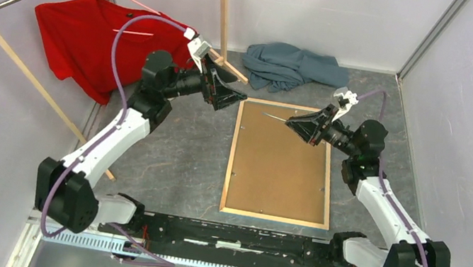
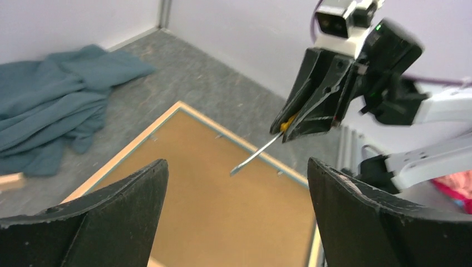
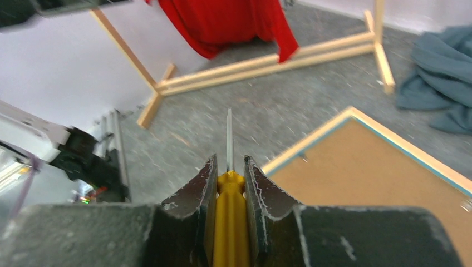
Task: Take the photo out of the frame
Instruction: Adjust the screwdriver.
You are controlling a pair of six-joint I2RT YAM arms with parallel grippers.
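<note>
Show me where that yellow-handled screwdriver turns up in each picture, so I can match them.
Top external: the screwdriver is centre-right, jutting left from the right pincer over the frame's far end.
Left wrist: the screwdriver is right of centre, slanting down-left over the backing board.
Right wrist: the screwdriver is bottom centre, its yellow handle clamped, shaft pointing up.
Shared landmark: the frame's pale wooden edge.

I find no legible text, brand, number or sign in any view. A small dark tag at the collar of the red shirt, far left, is too small to read.
</note>
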